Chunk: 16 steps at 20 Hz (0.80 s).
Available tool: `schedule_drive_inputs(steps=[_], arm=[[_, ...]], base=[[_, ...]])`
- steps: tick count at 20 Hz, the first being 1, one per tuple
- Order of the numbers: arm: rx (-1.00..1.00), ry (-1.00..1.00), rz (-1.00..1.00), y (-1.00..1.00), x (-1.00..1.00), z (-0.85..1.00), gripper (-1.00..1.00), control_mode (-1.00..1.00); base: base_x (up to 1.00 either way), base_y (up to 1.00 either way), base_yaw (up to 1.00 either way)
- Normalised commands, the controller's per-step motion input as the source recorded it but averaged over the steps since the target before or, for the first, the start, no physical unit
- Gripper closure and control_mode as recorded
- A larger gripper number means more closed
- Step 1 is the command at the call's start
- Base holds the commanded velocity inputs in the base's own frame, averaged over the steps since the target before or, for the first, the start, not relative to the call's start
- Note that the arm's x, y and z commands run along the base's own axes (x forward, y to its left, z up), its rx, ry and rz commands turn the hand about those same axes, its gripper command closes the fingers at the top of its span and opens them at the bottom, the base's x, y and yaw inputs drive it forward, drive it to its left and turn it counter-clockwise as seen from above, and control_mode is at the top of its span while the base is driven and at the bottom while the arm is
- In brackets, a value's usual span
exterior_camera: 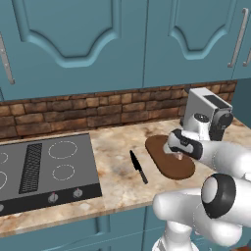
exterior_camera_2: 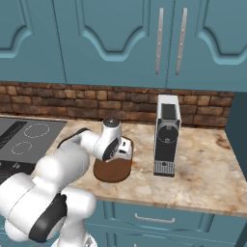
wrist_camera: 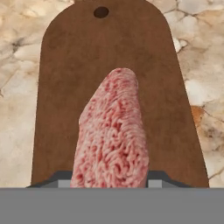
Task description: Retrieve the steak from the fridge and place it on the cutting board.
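Note:
The steak (wrist_camera: 113, 135), a pinkish-red slab of raw meat, stands on edge between my gripper's (wrist_camera: 110, 179) two fingertips, which are shut on its lower end. Right beneath it lies the dark-brown cutting board (wrist_camera: 61, 96), its hanging hole at the far end. From the base cameras, my gripper (exterior_camera: 179, 155) hangs low over the middle of the cutting board (exterior_camera: 164, 166), which rests on the marble counter. The hand (exterior_camera_2: 124, 148) also covers part of the board (exterior_camera_2: 112, 172) from the right side. The fridge is out of view.
A black knife (exterior_camera: 138, 166) lies on the counter just left of the board. The black stovetop (exterior_camera: 44, 169) is farther left. A silver and black coffee machine (exterior_camera_2: 166, 135) stands right of the board, close to my hand. A brick backsplash and blue cabinets rise behind.

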Motion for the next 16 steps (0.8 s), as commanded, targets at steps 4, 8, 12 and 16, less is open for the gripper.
schedule_drive_inputs(steps=[4,8,12,16], arm=[[0.0,0.11,0.03,-0.07,0.85,-0.26,1.0,-1.0],[0.0,0.0,0.04,-0.04,0.62,-0.34,1.0,-1.0],[0.0,0.0,0.01,0.0,0.13,-0.34,1.0,-1.0],[0.0,0.0,0.0,0.0,-0.01,-0.42,1.0,-1.0]], base=[[0.0,0.0,0.0],[0.0,0.0,0.0],[0.0,0.0,0.0],[0.0,0.0,0.0]])
